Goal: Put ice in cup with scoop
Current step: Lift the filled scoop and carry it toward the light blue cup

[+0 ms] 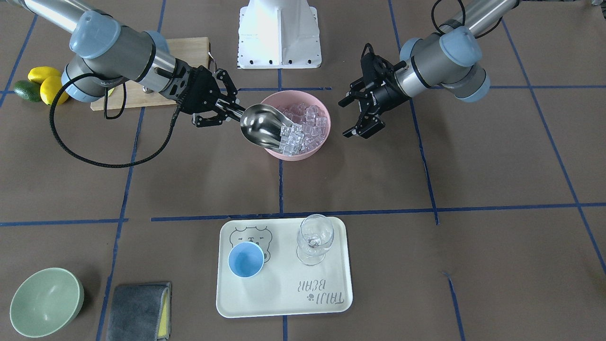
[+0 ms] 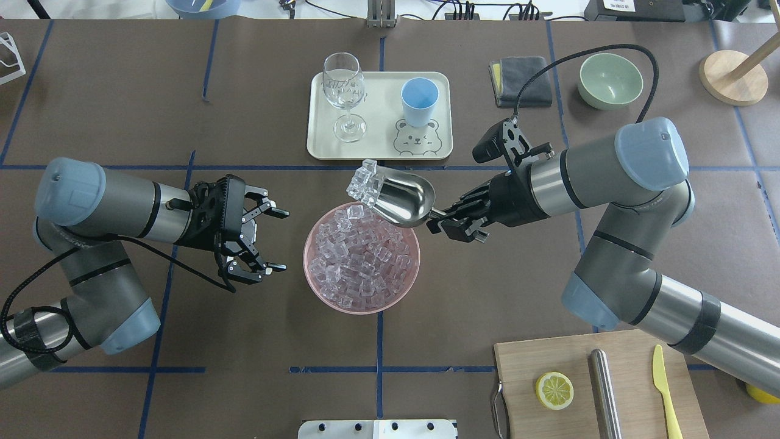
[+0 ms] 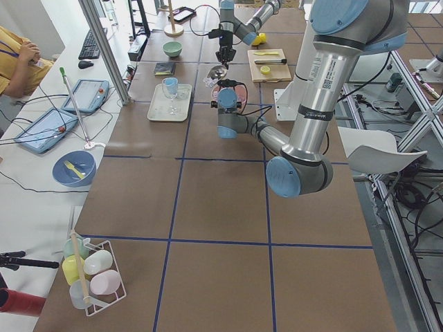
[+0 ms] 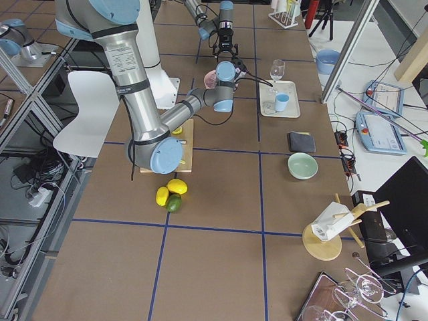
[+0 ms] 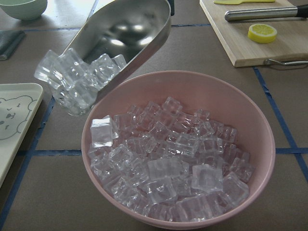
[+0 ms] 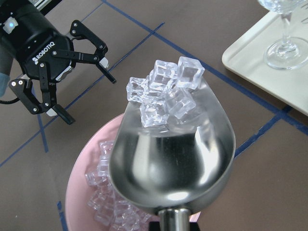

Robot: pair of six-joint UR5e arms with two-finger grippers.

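Ice (image 2: 364, 181) fills scoop (image 2: 405, 198) above pink bowl (image 5: 226, 94); glass (image 2: 344, 91) beside cup (image 2: 419, 100) on tray (image 2: 381, 146).

Pink bowl (image 1: 303, 154), clear ice (image 2: 359, 262), shiny silver scoop (image 2: 405, 198), light-blue cup (image 2: 419, 100), cream tray (image 2: 378, 146) with bear print, brown table (image 2: 122, 91), blue tape (image 2: 244, 167) grid.

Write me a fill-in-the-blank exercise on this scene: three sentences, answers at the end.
1. The scoop, loaded with ice, is held by the robot's ____ arm.
2. The left gripper hangs ____ beside the pink bowl, holding nothing.
3. The cup on the tray holds ____ ice yet.
Missing words: right; open; no.
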